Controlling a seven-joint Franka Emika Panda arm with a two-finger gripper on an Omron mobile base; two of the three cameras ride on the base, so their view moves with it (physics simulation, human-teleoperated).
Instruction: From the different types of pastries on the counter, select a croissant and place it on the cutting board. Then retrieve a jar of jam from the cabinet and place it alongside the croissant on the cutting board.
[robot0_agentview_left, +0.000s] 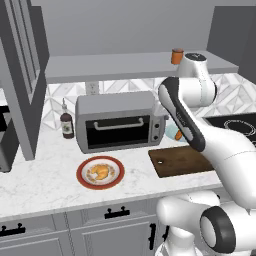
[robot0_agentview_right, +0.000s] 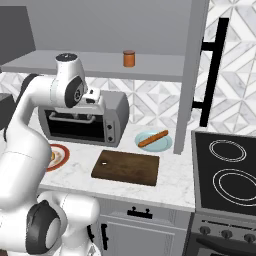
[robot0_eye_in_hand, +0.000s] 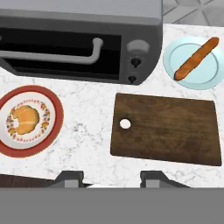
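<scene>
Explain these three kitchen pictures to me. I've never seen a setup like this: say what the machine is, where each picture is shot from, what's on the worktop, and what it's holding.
The machine is a white robot arm on a base that can drive, in a rendered kitchen. Two pictures come from cameras behind the arm, one to its left and one to its right. The third looks down from a camera on the hand itself; the claw shows as two dark tips at the bottom, apart, with nothing between them.

On the marbled counter sit a croissant on a red-rimmed plate, a bare dark cutting board, a stick-shaped pastry on a pale blue plate, a silver toaster oven and a dark bottle. An orange jar of jam stands on the grey shelf above.
</scene>
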